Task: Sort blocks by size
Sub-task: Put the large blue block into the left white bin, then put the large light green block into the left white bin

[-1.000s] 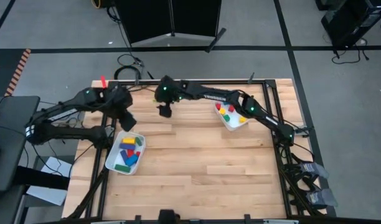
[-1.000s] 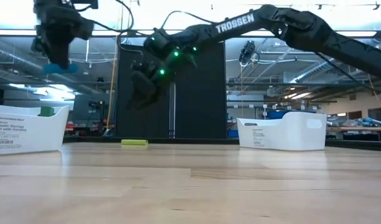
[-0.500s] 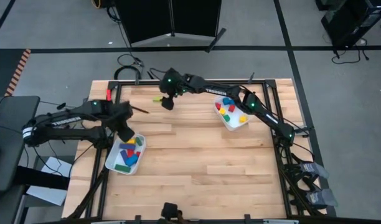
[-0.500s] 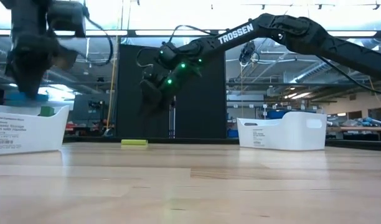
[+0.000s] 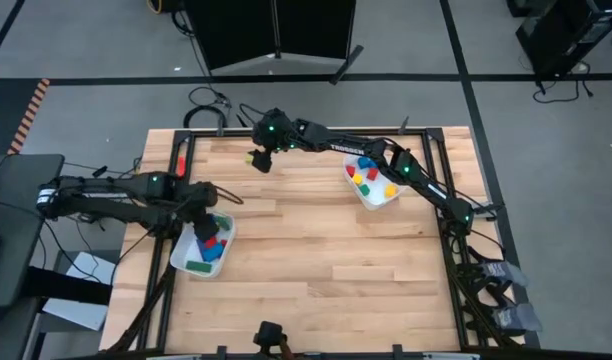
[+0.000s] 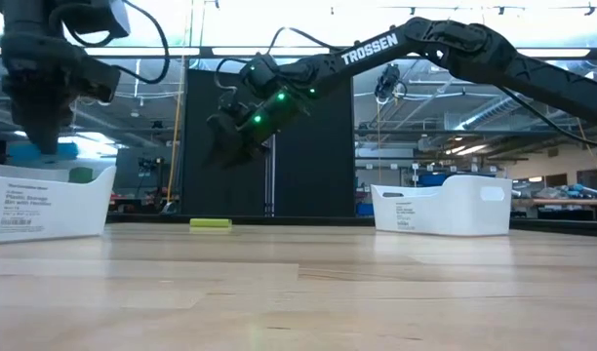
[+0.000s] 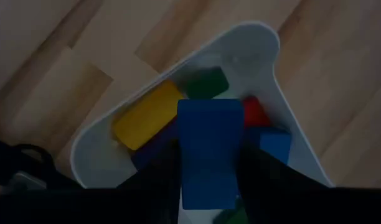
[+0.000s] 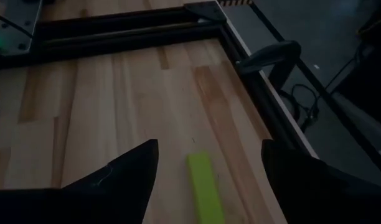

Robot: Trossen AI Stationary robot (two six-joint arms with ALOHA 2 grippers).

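While the left gripper [image 5: 204, 232] hangs over the white tray [image 5: 178, 257] at about eight o'clock on the worktop [image 5: 316, 250], its fingers are clamped on a blue block [image 7: 209, 149], held above the tray's pile. Beneath it in the left wrist view lie a yellow block [image 7: 147, 115], a green block [image 7: 206, 83], a red block [image 7: 254, 112] and another blue piece [image 7: 274, 143].

At about eleven o'clock, the right gripper [image 5: 258, 160] hovers above a lime-green bar [image 8: 205, 179] that lies flat on the wood near the far edge; its fingers [image 8: 125, 171] are spread wide, one on each side of the bar, apparently not touching it.

A second white tray [image 5: 384, 198] sits at about two o'clock, holding red, yellow and blue blocks [image 5: 367, 176].
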